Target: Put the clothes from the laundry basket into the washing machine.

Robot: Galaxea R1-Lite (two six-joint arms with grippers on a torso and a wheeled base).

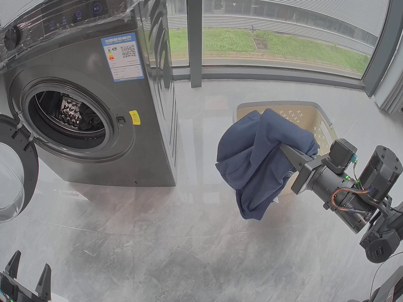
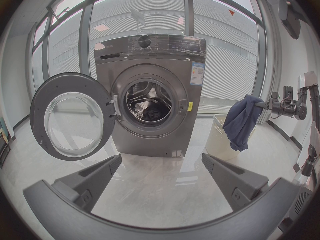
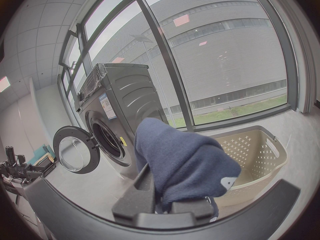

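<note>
My right gripper (image 1: 299, 159) is clamped on a navy garment (image 1: 256, 160) that hangs over the beige laundry basket (image 1: 312, 116). My left gripper (image 2: 160, 157) sits low, jaws apart. Farther off, the washing machine (image 1: 155, 126) has its door (image 2: 71, 115) open, with dark clothing (image 2: 151, 112) in the drum.

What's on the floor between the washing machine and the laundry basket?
Nothing: only bare floor lies between the washing machine and the laundry basket, seen in the head view. The blue garment hangs from the right gripper above the basket.
</note>
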